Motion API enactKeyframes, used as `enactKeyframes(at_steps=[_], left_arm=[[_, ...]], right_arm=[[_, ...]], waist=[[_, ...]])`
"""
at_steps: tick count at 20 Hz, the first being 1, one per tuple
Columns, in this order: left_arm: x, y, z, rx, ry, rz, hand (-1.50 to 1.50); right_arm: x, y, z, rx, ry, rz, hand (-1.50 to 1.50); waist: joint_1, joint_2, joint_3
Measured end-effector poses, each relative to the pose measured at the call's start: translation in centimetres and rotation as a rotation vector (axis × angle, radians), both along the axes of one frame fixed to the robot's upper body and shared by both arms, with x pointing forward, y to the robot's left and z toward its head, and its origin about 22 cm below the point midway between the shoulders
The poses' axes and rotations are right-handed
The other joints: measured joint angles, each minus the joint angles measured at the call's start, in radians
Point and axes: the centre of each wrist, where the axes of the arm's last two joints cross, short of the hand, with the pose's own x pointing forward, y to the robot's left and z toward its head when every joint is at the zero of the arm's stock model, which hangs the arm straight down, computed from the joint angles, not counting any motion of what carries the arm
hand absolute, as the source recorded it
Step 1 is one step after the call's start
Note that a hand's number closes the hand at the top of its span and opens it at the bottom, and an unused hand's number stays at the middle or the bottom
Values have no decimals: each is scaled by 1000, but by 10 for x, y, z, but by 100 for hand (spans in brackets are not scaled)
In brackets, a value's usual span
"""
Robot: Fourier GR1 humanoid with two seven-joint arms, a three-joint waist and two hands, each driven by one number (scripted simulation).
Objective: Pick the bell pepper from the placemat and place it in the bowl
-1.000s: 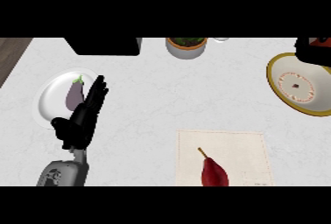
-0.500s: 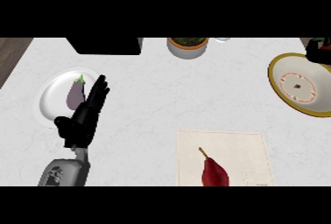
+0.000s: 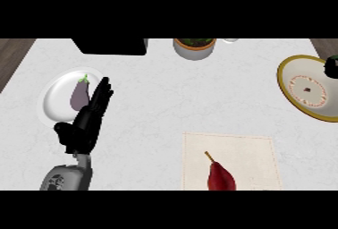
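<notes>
The pear (image 3: 220, 177), a long red one with a thin stem, lies on the beige placemat (image 3: 246, 151) at the lower right, partly cut by the view's lower edge. The bowl (image 3: 288, 85), white inside with a yellow rim, stands at the far right. My left hand (image 3: 88, 121) is open at the left, fingers straight and pointing up, far from the pear. At the right edge a small dark part of my right hand (image 3: 332, 65) shows over the bowl's far rim; the rest is out of view.
A white plate (image 3: 55, 90) with a purple eggplant (image 3: 80, 95) lies beside my left hand's fingertips. A potted plant (image 3: 194, 47) and a black box (image 3: 111, 46) stand along the back edge.
The dark part of my right hand has slid lower and further out past the right edge. My left hand has stayed still. The pear has not moved.
</notes>
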Motion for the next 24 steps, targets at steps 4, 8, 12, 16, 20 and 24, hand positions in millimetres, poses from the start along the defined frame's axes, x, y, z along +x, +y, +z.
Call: enactKeyframes(at_steps=[4,8,12,16,20,24], left_arm=[[-1,4,2,-1,-3,-6,0],[4,2,3,-2,-7,-9,0],[6,2,2,1,-4,-10,0],[0,-3,-4,-3,4,-7,0],[2,6,-4,-2,9,-2,0],[6,-1,-2,-1,9,1,0]], right_arm=[[-8,-14,-20,118,66,2,-150],[-18,-28,-31,212,103,84,-150],[-22,-35,-34,298,34,150,-150],[-21,-37,-28,361,-111,183,-150],[-26,-49,-21,430,-214,166,-150],[-31,-60,-12,520,-248,150,-150]], waist=[[8,4,1],[8,7,2],[8,7,3],[3,3,2],[-1,2,1],[-4,1,1]])
